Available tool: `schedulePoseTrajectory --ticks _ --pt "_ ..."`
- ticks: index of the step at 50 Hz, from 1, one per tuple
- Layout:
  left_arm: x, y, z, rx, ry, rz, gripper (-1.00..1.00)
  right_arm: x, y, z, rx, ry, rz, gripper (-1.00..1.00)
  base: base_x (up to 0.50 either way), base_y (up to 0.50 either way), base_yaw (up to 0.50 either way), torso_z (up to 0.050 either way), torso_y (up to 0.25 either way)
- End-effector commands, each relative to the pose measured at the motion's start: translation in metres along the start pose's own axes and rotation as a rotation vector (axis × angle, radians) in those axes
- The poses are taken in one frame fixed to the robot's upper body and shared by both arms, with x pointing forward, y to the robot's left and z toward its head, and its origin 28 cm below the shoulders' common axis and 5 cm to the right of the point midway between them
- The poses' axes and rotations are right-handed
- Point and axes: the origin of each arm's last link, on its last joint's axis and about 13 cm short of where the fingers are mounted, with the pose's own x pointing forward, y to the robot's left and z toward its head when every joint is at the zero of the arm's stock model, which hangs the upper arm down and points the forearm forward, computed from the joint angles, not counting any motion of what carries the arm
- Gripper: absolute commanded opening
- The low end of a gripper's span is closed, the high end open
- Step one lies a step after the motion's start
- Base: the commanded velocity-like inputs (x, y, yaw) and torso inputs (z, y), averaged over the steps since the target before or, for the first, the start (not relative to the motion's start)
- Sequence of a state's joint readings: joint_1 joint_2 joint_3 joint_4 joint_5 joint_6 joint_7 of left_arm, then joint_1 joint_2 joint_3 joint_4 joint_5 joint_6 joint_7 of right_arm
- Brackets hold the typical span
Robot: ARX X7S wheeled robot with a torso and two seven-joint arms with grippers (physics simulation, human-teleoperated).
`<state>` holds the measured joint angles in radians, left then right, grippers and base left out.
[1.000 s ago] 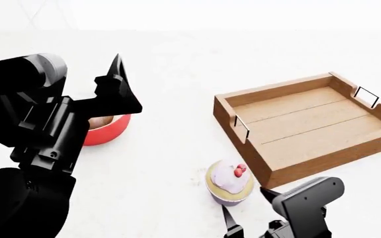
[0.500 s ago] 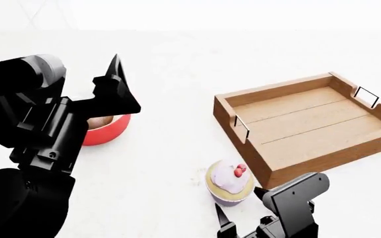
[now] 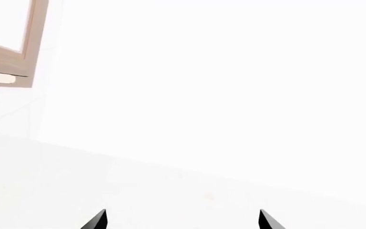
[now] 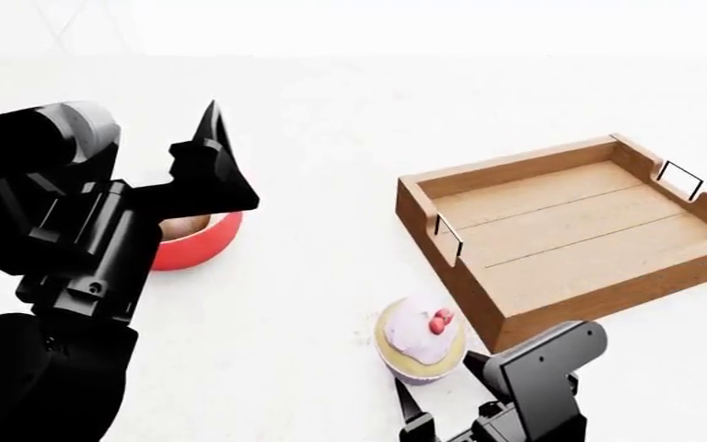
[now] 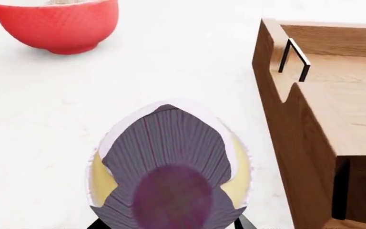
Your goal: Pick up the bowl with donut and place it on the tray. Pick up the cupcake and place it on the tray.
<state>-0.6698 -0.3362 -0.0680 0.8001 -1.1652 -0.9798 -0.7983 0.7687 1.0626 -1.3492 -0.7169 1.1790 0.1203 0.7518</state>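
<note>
Cupcake [image 4: 420, 343] tipped back, right hand [image 4: 442, 411] closing on its base

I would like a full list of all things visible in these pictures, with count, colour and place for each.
bowl: one, red, on the white table, far left of the tray, partly behind the left arm in the head view.
donut: one, brown, inside the bowl, mostly hidden.
cupcake: one, lilac wrapper, pale frosting, red cherry, tilted, just ahead of the right gripper, near the tray's corner.
tray: one, light-brown wood with metal handles, right side of the table, nothing in it.
table: one, white, under everything.
left gripper: black, raised over the bowl, fingers apart.
right gripper: black, at the cupcake; grip state unclear.
</note>
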Motion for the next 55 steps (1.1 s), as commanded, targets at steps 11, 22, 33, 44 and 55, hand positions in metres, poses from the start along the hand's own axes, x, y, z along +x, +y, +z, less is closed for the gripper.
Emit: schedulePoseTrajectory --ticks 11,22,33,44,55 --pt "0.0 0.001 0.001 0.01 -0.006 0.003 1.0 -0.029 0.002 0.031 -0.085 -0.182 -0.073 -1.0 0.0 0.0 0.0 0.0 0.0" --pt "-0.005 0.003 0.009 0.114 0.039 -0.007 1.0 -0.039 0.006 0.042 -0.112 -0.229 -0.079 -1.0 0.0 0.0 0.0 0.0 0.0" --pt "-0.013 0.004 0.047 0.431 0.19 -0.07 1.0 -0.046 0.004 0.046 -0.126 -0.252 -0.108 -1.0 0.0 0.0 0.0 0.0 0.0" --pt "-0.006 0.007 0.047 0.348 0.373 -0.161 1.0 -0.048 0.001 0.044 -0.124 -0.263 -0.128 -1.0 0.0 0.0 0.0 0.0 0.0" --pt "0.008 0.006 0.027 0.144 0.448 -0.2 1.0 -0.045 0.0 0.043 -0.119 -0.265 -0.135 -1.0 0.0 0.0 0.0 0.0 0.0"
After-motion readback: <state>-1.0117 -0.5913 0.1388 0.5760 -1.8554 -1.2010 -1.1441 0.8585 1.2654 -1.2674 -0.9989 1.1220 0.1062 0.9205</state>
